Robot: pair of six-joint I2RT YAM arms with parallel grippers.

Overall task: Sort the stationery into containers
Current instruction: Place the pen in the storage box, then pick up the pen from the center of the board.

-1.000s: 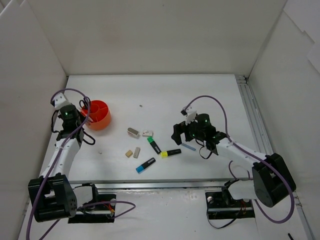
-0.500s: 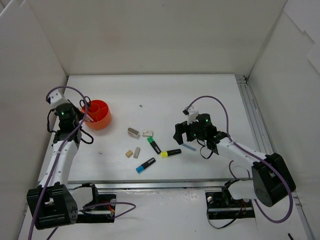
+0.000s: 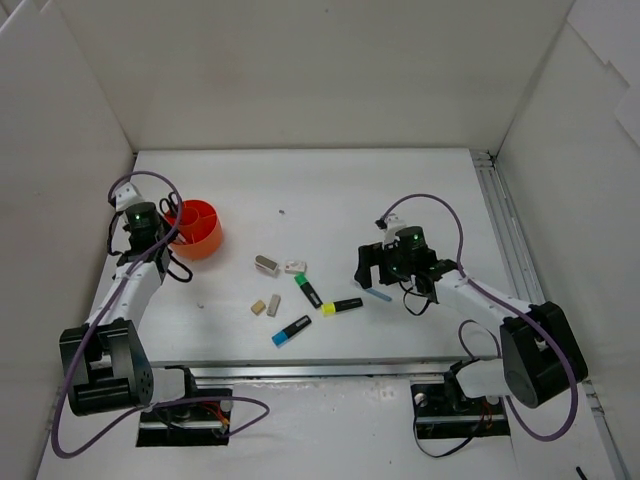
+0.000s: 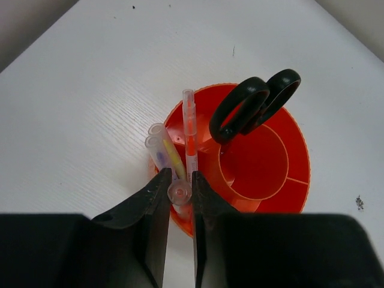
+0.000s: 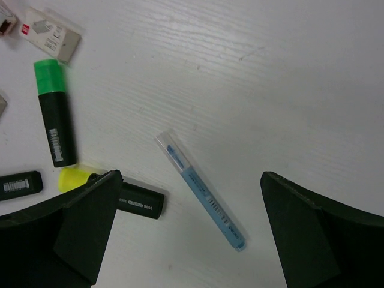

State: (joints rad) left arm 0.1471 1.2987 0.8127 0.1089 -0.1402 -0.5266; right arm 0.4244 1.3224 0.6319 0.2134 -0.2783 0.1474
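Observation:
The round orange-red holder (image 3: pixel 197 230) stands at the left and holds black-handled scissors (image 4: pixel 255 105), an orange pen (image 4: pixel 190 129) and two more pens (image 4: pixel 159 147). My left gripper (image 4: pixel 179 180) (image 3: pixel 165 234) is shut on a thin clear-capped pen (image 4: pixel 179 192) standing at the holder's (image 4: pixel 282 198) near rim. My right gripper (image 5: pixel 189 180) (image 3: pixel 372 272) is wide open just above a light blue pen (image 5: pixel 201 191) (image 3: pixel 378 294) lying on the table. Green (image 5: pixel 54 117), yellow (image 5: pixel 114 192) and blue (image 3: pixel 291 330) highlighters, two beige erasers (image 3: pixel 265 306) and grey-white pieces (image 3: pixel 266 264) lie mid-table.
White walls enclose the table on the left, back and right. A rail (image 3: pixel 505 240) runs along the right edge. The yellow highlighter lies close to the left finger of my right gripper. A small dark speck (image 3: pixel 281 212) lies behind the items.
My left wrist has swung left, then back toward the holder, holding the pen at its rim. My right gripper has shifted slightly right, staying open over the blue pen.

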